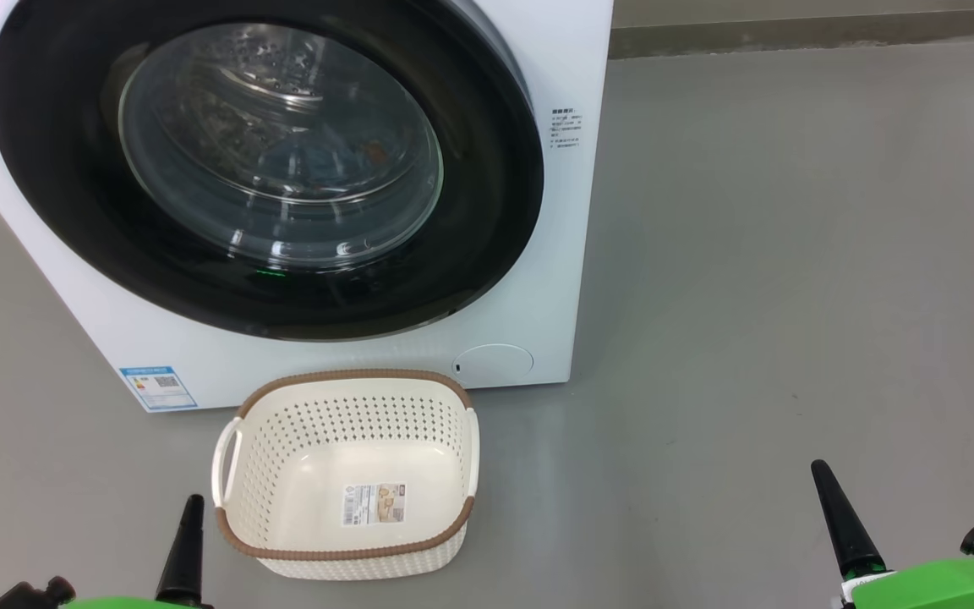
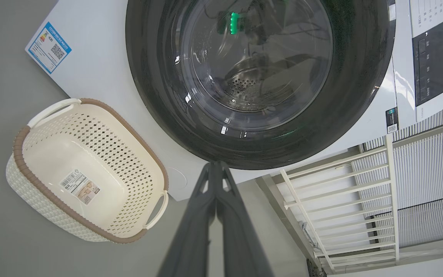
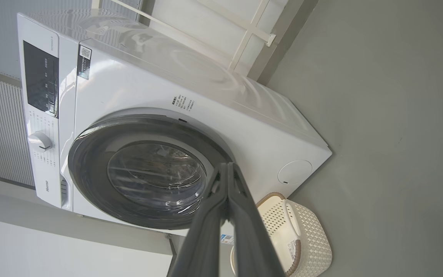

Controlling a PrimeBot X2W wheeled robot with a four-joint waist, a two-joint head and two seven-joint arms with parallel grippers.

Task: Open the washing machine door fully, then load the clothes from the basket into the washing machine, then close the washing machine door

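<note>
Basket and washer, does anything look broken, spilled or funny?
Nothing stands out. The basket sits upright on the floor before the washer, empty but for a label. The door is shut, and nothing looks cracked or spilled.

Everything is lit brightly and evenly, and only faint, soft shadows are cast on the grey floor. White glints and a green reflection are carried by the glass of the door. Straight edges are bowed in both wrist views. A pink tint is seen at the head view's upper left corner.
</note>
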